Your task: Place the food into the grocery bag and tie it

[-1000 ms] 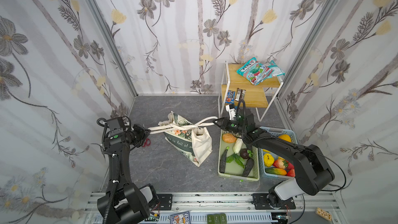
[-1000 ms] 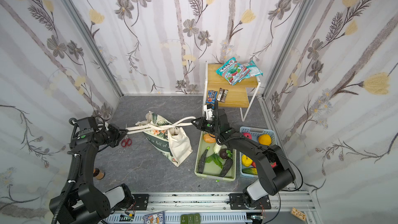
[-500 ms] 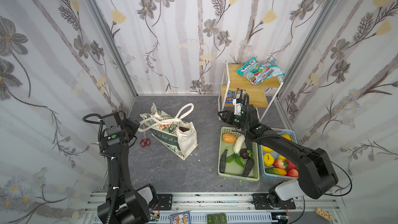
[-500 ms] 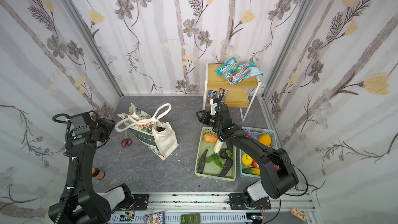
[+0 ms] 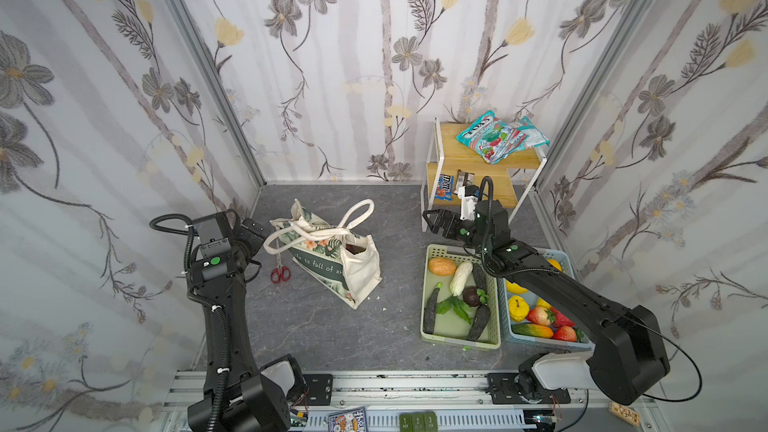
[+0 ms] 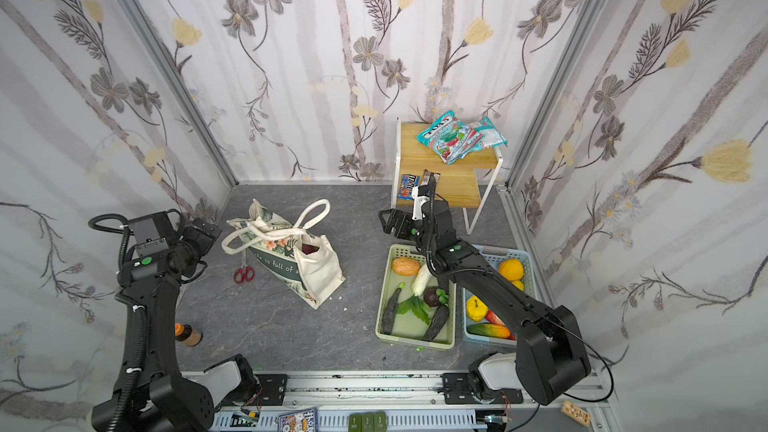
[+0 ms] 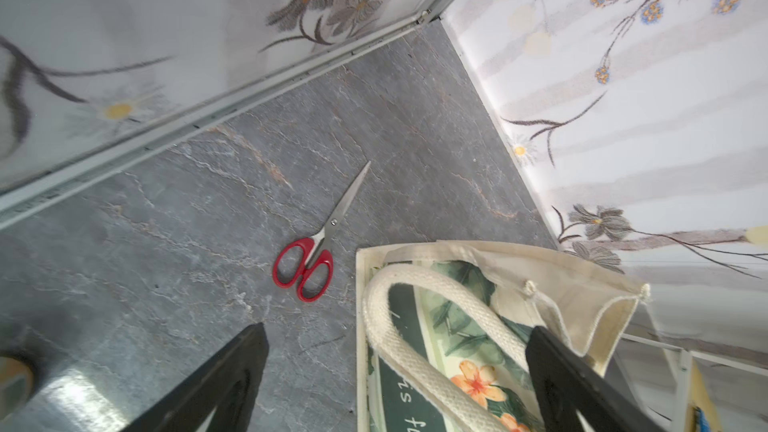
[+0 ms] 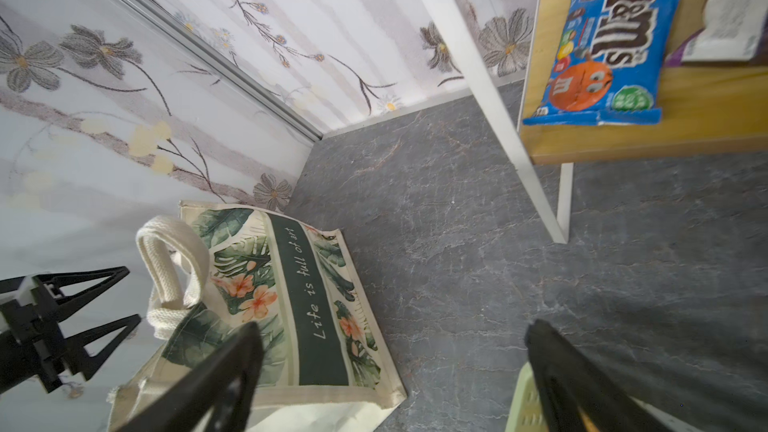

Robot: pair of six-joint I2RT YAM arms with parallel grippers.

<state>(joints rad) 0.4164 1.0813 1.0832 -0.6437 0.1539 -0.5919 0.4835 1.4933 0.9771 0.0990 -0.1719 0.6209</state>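
Slumping a little on the grey desk (image 5: 324, 338), the grocery bag (image 5: 332, 272) stands just ahead of the left hand (image 5: 254, 229), almost under its fingertips. It is well to the left of the right hand (image 5: 431, 222), with bare desk between them. Both hands are spread wide and grip nothing. The left wrist view shows a strap running beneath the gap between that hand's fingers, not pinched by them.

The bag is soft canvas and probably light, so its walls will likely fold or slide if pushed, and a sideways pull may tip it. The walls are poor places to grip.

The straps are thick woven webbing, rough enough not to slip and limp enough to bend. One loop (image 7: 386, 338) droops toward the left hand, and the other (image 5: 351, 213) stands up on the side nearer the right hand. They cross over the mouth; whether they form a firm knot cannot be told. The best hold looks to be mid-loop, pinching across the flat width.

A dark purple piece (image 5: 354, 249) of food shows in the mouth, small and likely to roll out if the bag topples. Red scissors (image 7: 305, 268) lie on the desk beside the bag, ahead of the left hand.
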